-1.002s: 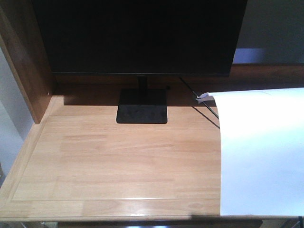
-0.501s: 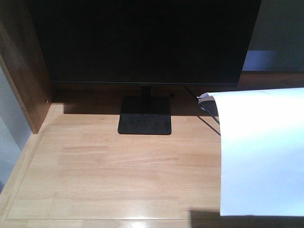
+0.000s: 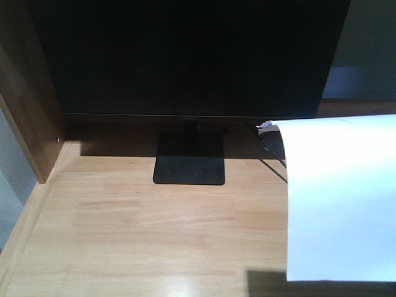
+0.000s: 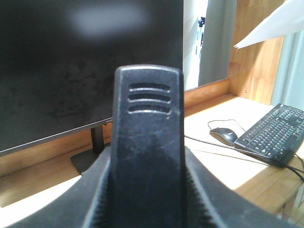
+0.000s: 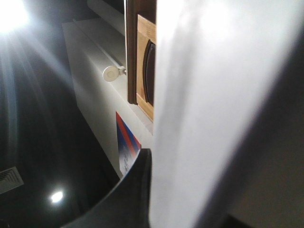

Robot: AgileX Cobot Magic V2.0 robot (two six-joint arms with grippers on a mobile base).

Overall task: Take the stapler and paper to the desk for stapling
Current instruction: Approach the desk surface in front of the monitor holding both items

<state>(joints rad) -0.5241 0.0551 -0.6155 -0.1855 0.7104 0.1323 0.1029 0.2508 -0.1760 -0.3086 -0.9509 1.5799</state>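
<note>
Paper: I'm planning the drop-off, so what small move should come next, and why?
Probably lower the paper onto the desk: it hangs above the wood, its shadow showing below its edge, with bare desk in front of the monitor stand.

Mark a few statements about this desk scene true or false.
1. The screen of the monitor is dark. True.
2. The paper lies flat on the desk. False: it hangs above the desk and casts a shadow on it.
3. A keyboard and a mouse sit on the desk. True.
4. The left gripper is empty. False: it is closed on the stapler.
</note>
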